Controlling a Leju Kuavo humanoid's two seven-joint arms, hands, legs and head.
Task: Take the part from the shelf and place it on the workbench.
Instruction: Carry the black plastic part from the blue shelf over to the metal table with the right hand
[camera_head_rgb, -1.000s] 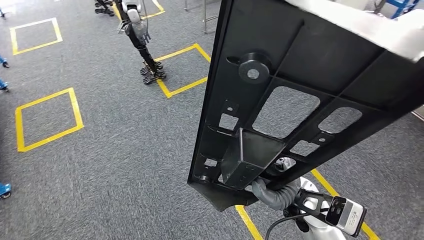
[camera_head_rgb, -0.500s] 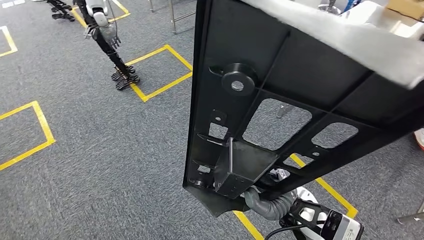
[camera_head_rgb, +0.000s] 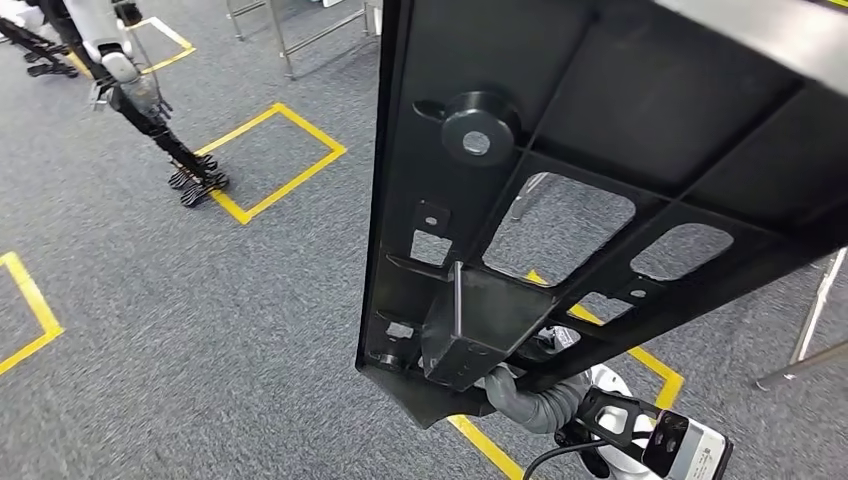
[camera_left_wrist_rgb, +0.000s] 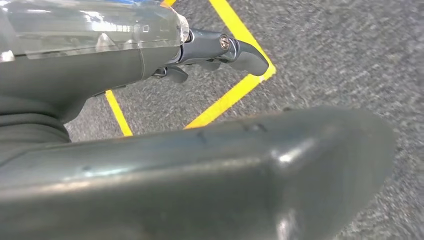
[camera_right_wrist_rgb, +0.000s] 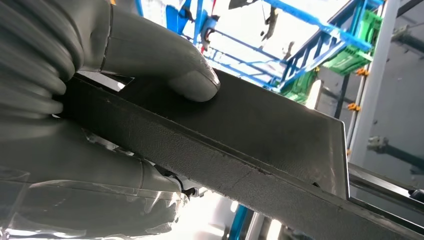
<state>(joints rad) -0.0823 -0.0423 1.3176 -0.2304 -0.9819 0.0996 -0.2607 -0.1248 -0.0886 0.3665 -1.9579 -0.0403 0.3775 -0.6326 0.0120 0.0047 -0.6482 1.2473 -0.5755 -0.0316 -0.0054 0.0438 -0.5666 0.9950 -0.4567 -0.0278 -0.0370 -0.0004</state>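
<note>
Right hand (camera_head_rgb: 530, 398) clamped on black part (camera_head_rgb: 600, 190) – thumb (camera_right_wrist_rgb: 165, 62) pressing its flat face, left hand (camera_left_wrist_rgb: 200, 170) (grip state unclear) over grey carpet (camera_head_rgb: 200, 320)

one black part (camera_head_rgb: 600, 150), two other robots (camera_head_rgb: 120, 80), and four yellow floor squares (camera_head_rgb: 275, 160) show.

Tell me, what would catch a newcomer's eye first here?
A big black part full of cut-outs fills the head view's right side, held up over the grey carpet. The right hand grips its lower end. Far off at upper left, two other robots stand beside yellow floor squares.
</note>
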